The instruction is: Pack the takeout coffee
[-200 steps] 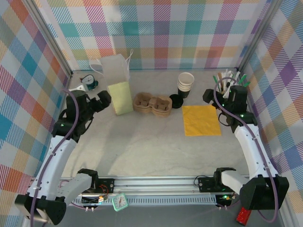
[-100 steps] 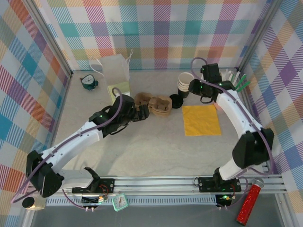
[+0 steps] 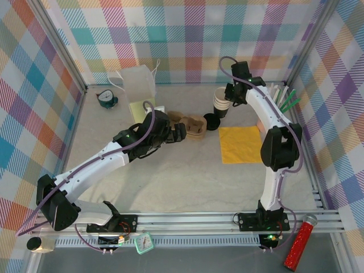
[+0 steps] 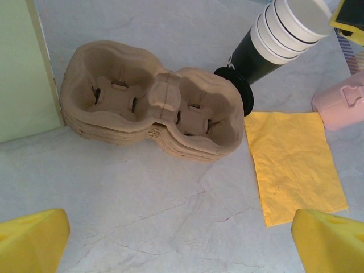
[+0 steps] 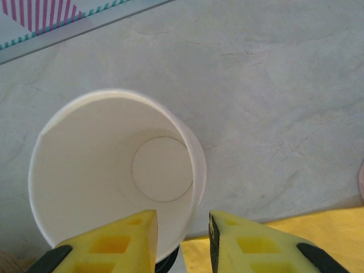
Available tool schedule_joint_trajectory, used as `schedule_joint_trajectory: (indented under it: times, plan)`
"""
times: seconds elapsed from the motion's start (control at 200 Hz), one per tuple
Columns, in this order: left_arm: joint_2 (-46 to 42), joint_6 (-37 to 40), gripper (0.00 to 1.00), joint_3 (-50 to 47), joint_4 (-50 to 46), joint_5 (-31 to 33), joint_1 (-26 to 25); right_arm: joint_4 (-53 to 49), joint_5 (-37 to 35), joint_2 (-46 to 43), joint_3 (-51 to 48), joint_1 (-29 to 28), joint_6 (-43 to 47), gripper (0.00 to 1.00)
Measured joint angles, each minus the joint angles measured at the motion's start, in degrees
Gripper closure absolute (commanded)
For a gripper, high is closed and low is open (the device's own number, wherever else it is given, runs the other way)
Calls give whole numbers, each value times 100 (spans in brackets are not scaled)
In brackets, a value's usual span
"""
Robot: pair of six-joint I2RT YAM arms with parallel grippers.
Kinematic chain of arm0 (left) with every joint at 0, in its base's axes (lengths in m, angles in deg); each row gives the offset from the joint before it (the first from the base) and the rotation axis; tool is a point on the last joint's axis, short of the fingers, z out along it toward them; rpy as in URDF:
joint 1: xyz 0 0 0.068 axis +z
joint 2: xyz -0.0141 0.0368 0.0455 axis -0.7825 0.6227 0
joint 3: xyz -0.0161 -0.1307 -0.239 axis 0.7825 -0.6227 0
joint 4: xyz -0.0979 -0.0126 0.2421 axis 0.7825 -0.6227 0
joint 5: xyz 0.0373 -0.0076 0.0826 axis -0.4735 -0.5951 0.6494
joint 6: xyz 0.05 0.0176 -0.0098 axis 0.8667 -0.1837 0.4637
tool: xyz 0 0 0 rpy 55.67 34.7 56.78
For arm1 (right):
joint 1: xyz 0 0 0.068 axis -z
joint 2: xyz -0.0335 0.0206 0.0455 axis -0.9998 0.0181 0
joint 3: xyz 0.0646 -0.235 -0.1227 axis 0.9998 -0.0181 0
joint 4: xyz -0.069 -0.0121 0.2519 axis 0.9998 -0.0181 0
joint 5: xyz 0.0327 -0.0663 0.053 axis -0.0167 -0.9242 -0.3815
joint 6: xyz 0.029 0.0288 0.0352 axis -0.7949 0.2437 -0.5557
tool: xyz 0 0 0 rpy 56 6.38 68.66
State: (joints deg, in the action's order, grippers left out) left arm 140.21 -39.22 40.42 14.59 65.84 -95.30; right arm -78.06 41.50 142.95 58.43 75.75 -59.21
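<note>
Overhead view: the left fingers (image 3: 178, 132) hang at the left end of the brown cup carrier (image 3: 193, 125), and the right fingers (image 3: 230, 95) sit at the top of the cup stack (image 3: 220, 107). The black lids lie on the tabletop (image 3: 170, 182) just beside the carrier's right end and in front of the stack, with the yellow napkin (image 3: 242, 144) near them on the right. Finger spacing cannot be read from this height. Left wrist view: the left fingers (image 4: 31, 239) are spread wide over bare tabletop, short of the carrier, whose two pockets face up. The black lids show between carrier and stack, and a pink container (image 4: 341, 99) appears at the right edge. Right wrist view: looking down into the top cup's white inside, the right fingers (image 5: 108, 242) stand close together astride its rim, one over the inside and one outside. Whether they press the wall cannot be told.
</note>
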Motion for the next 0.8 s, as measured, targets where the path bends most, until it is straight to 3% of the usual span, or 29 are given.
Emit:
schedule_joint_trajectory:
  times: [0.26, 0.565, 0.635, 0.8]
  plan:
    - [4, 83, 0, 83, 4, 87, 0, -173, -2, 256, 310, 39, 52, 79]
    - [33, 173, 0, 116, 7, 118, 0, -295, 0, 306, 402, 68, 68, 80]
    - [37, 184, 0, 116, 7, 127, 0, -302, 0, 330, 407, 76, 79, 86]
    - [42, 192, 0, 116, 7, 129, 0, -297, 0, 345, 411, 87, 66, 89]
